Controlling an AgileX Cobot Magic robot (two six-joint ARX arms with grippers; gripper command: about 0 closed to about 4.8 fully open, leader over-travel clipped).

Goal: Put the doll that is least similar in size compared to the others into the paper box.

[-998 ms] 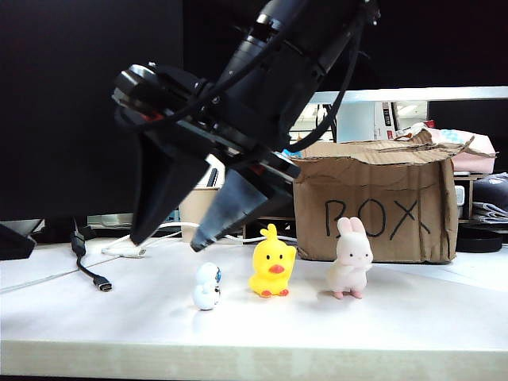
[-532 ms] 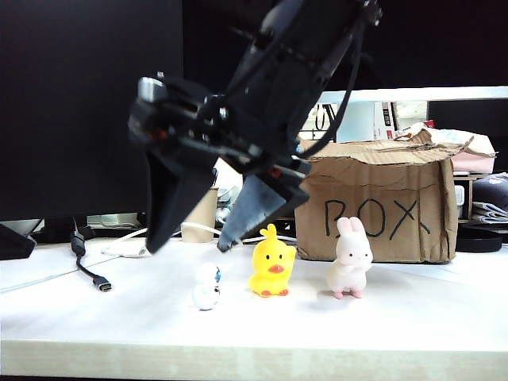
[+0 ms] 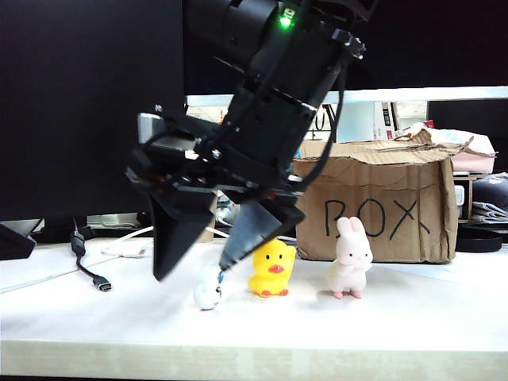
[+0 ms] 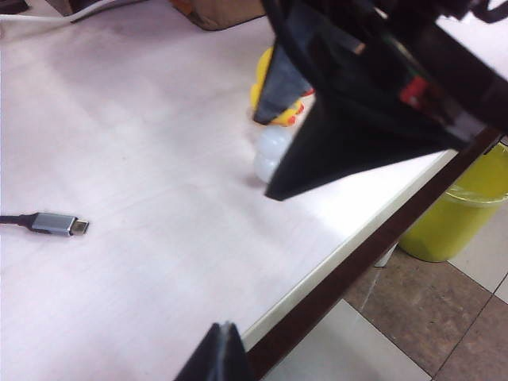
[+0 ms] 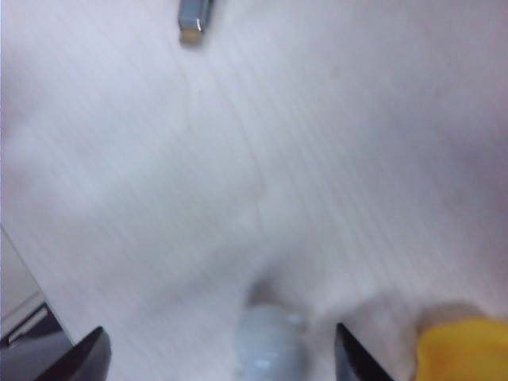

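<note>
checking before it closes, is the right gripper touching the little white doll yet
Apart. The right wrist view shows the right gripper open, its fingertips standing clear on either side of the doll, with bare table between.

Matt black plastic right pincer (image 3: 190,274) hangs over a pale, smooth wood-grain counter (image 3: 397,325). Under it, a glossy white doll (image 3: 208,289); beside, a shiny yellow rubber duck (image 3: 272,270); beyond, a rough, creased cardboard paper box (image 3: 381,206).
</note>
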